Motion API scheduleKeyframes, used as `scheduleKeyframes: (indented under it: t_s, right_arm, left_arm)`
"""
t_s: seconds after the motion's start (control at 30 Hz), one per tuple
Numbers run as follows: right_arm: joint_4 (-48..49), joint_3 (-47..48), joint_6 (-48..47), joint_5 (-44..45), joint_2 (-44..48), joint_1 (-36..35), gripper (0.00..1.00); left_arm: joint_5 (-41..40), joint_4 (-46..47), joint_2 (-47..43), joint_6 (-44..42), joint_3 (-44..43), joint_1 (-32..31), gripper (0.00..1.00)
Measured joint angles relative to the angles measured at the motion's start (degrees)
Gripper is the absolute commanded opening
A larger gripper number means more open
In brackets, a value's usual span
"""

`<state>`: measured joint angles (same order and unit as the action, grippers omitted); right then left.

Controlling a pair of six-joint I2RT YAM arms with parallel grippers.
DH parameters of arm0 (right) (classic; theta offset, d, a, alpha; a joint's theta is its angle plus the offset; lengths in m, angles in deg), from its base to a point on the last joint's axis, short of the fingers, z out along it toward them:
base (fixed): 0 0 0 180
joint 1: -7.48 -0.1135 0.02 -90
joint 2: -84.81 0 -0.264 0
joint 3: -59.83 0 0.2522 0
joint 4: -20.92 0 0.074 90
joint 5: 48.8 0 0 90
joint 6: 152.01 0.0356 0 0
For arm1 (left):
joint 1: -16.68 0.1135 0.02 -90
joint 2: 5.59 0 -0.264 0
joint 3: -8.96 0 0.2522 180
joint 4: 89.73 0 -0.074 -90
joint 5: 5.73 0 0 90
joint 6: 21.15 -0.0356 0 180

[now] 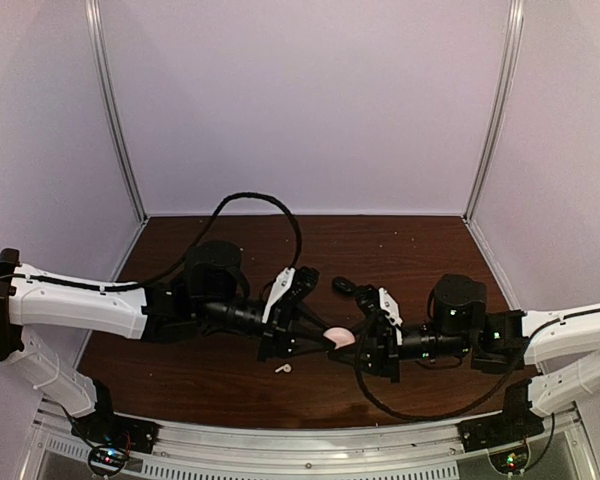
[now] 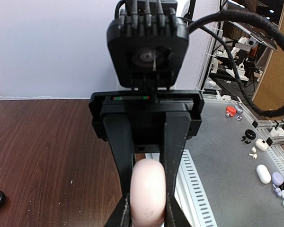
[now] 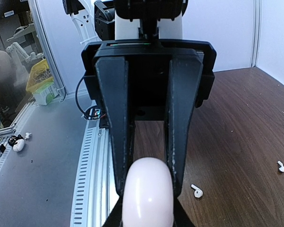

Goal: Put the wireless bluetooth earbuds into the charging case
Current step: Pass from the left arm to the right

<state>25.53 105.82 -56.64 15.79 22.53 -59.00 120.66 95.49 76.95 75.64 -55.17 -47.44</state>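
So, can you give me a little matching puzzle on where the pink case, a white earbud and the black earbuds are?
Things: 1 pink case; 2 white earbud; 3 black earbuds.
Places: A on the table, beyond the claws; B on the table, nearer the arm bases; C pinched between left claw and right claw.
Pairs: 1-C, 2-B, 3-A.

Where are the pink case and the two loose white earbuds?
pink case [image 3: 147, 194], right wrist view, its rounded front.
nearer white earbud [image 3: 197, 190], right wrist view, its body.
farther white earbud [image 3: 280, 166], right wrist view, its body.
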Motion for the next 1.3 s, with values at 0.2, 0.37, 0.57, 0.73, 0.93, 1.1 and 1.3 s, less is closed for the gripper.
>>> scheduleKeyframes:
  t_s: [0.2, 0.37, 0.57, 0.73, 0.93, 1.1, 1.3]
  right_arm:
    - [0.7, 0.0, 0.0, 0.2, 0.0, 0.0, 0.2]
    - [1.1, 0.0, 0.1, 0.4, 0.0, 0.0, 0.2]
    - [1.2, 0.0, 0.3, 0.6, 0.1, 0.0, 0.19]
    - [1.5, 0.0, 0.4, 0.7, 0.1, 0.0, 0.14]
    - [1.6, 0.0, 0.4, 0.6, 0.2, 0.0, 0.11]
    - [1.6, 0.0, 0.4, 0.3, 0.2, 0.0, 0.09]
    - [1.8, 0.0, 0.4, 0.2, 0.2, 0.0, 0.08]
  left_arm:
    - [-0.4, 0.7, -0.4, 0.0, 0.3, 0.0, 0.03]
    - [-0.6, 1.9, -0.5, 0.1, 0.8, 0.0, 0.03]
    - [-0.7, 2.5, -0.5, 0.2, 1.0, 0.0, 0.03]
    - [-0.8, 3.4, -0.6, 0.4, 1.2, 0.0, 0.2]
    - [-1.5, 3.7, -0.6, 0.3, 1.2, 0.0, 0.42]
    - [-2.9, 3.6, -0.6, 0.5, 1.2, 0.0, 0.42]
    - [-5.0, 3.2, -1.2, 0.9, 1.2, -0.2, 0.4]
